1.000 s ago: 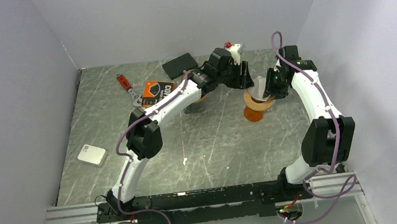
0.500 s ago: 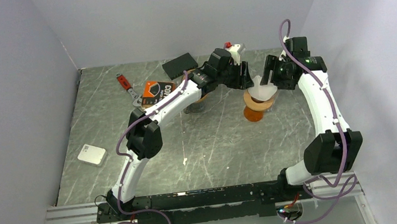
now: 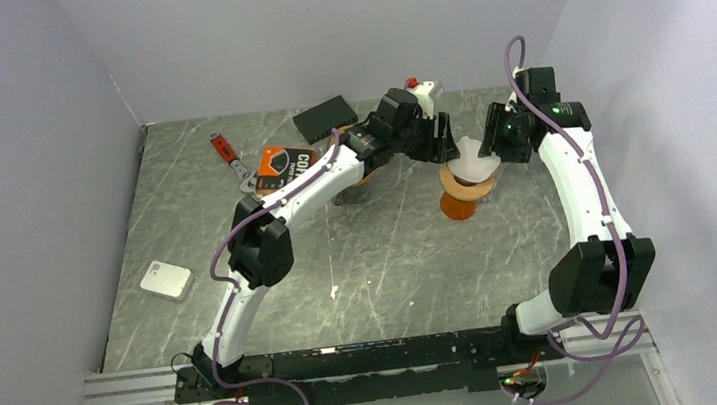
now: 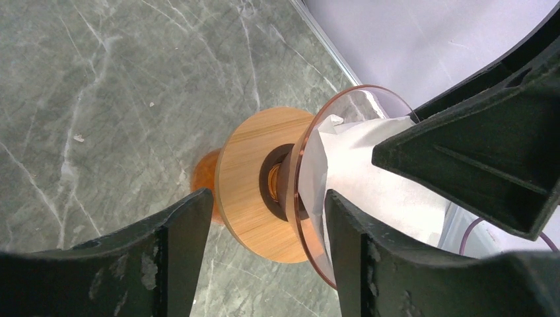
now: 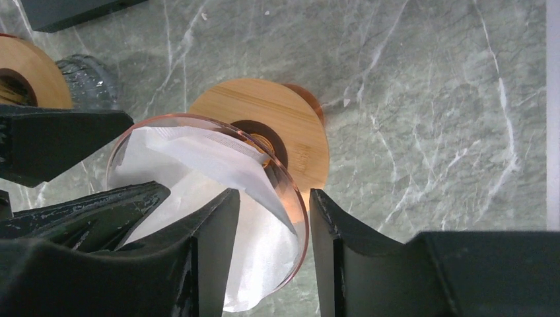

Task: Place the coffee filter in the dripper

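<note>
The dripper (image 3: 457, 200), an orange glass cone with a wooden collar, stands at the back right of the table. The white coffee filter (image 3: 476, 158) sits inside the cone, its edge poking above the rim. My left gripper (image 4: 261, 257) is open, its fingers on either side of the wooden collar (image 4: 264, 178) and the glass rim without pressing them. My right gripper (image 5: 274, 264) is open astride the rim: one finger rests inside on the filter (image 5: 191, 165), the other stands outside the glass. Both grippers meet at the cone in the top view.
A second wooden-collared dripper (image 5: 26, 72) on a ribbed glass (image 5: 89, 82) stands just left. A black box (image 3: 324, 119), an orange bag (image 3: 280, 162), a red-handled tool (image 3: 223, 148) and a small white box (image 3: 165, 279) lie further left. The right wall is close.
My right gripper has risen over the cone, and more of the white filter now shows in it. The left arm has stayed put, its jaws a little wider.
</note>
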